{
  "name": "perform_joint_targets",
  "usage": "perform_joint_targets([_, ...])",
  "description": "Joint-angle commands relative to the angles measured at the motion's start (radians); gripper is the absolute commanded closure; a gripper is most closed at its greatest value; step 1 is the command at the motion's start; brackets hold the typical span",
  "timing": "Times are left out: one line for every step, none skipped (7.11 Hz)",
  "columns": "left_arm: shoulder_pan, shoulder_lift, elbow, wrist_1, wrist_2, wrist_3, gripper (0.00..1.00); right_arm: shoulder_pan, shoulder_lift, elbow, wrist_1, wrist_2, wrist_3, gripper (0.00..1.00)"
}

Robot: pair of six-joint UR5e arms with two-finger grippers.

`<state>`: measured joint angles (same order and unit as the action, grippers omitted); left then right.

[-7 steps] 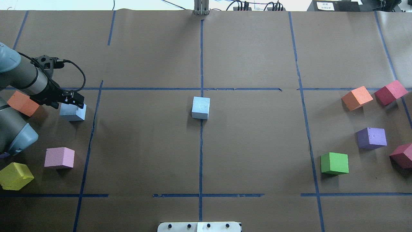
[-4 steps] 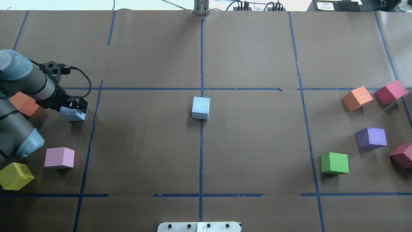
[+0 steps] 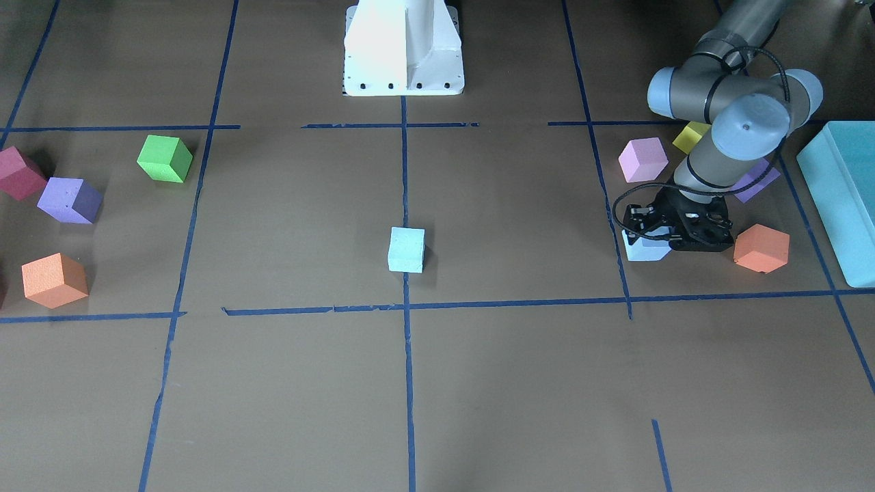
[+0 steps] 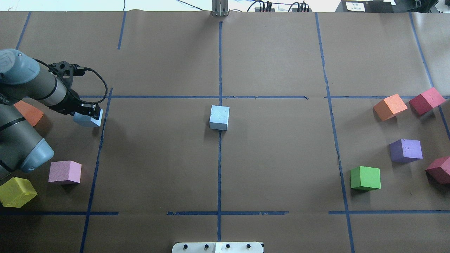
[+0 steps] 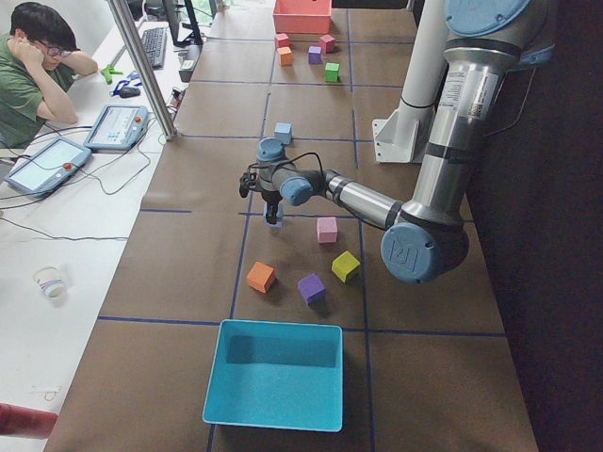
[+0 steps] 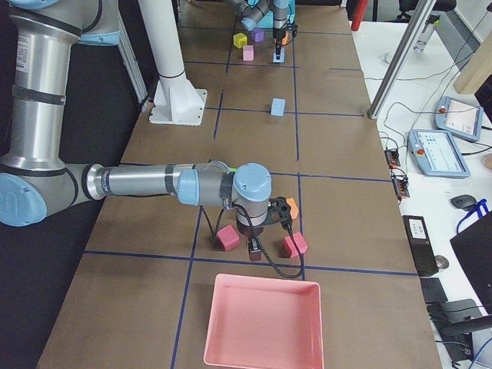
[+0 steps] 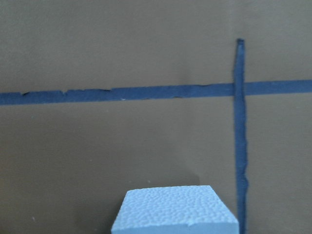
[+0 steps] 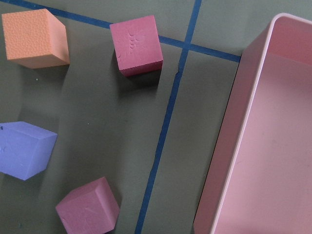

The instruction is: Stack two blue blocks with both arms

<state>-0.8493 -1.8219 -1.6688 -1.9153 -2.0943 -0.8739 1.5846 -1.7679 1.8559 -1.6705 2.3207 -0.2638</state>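
1. Since a second ago the left claw (image 4: 90, 111) has slid toward the right of the overhead frame. The held blue block (image 4: 86, 121) has gone along with it, from short of the blue tape line (image 4: 99, 151) to right beside it.
2. That claw is pinching this block between its fingers. The block's textured top fills the bottom middle of the left wrist view. I cannot tell whether it is lifted clear of the brown paper.
3. Behind the claw, the left arm (image 4: 21, 140) comes in from the left edge of the overhead frame, with a black cable looping over its wrist.
4. Close round the arm are an orange cube (image 4: 31, 114) partly tucked under it, a pink cube (image 4: 65, 172) lower down, and a yellow cube (image 4: 17, 191) in the lower left corner. A teal box (image 3: 837, 198) lies at the right edge of the front-facing view.
5. The second blue block (image 4: 219, 117) sits alone on the tape line at the middle of the overhead frame, well apart from the held one.
6. The right claw (image 6: 257, 234) shows only in the exterior right view, high above maroon cubes (image 6: 227, 237) near a pink tray (image 6: 261, 323). I cannot tell whether it is spread or pressed together.
7. At the right of the overhead frame lie a second orange cube (image 4: 390, 106), a purple cube (image 4: 406, 150) and a green cube (image 4: 365, 178).
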Motion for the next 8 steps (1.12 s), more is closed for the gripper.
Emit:
perform_joint_targets([0.007,-0.205,-0.049,0.249,-0.003,-0.007,0.72,0.000,-0.001,0.000,0.000,0.000,0.000,0.00])
perform_joint_targets([0.050,-0.358,-0.020,0.365,0.002,0.003,0.71,0.000,-0.001,0.000,0.000,0.000,0.000,0.00])
perform_joint_targets([0.093,-0.460,0.038,0.366,0.002,0.000,0.71,0.000,-0.001,0.000,0.000,0.000,0.003,0.00])
perform_joint_targets([0.119,-0.597,0.152,0.375,0.044,-0.016,0.71,0.000,0.001,0.000,0.000,0.000,0.003,0.00])
perform_joint_targets([0.187,-0.697,0.258,0.375,0.116,-0.073,0.71,0.000,0.001,0.000,0.000,0.000,0.002,0.00])
perform_joint_targets([0.200,-0.771,0.346,0.374,0.138,-0.082,0.71,0.000,0.001,0.000,0.000,0.000,0.003,0.00])
perform_joint_targets([0.226,-0.783,0.366,0.374,0.138,-0.080,0.71,0.000,0.001,0.000,0.000,0.000,0.002,0.00])
perform_joint_targets([0.248,-0.784,0.368,0.372,0.154,-0.082,0.69,0.000,-0.001,0.000,0.000,0.000,0.002,0.00])
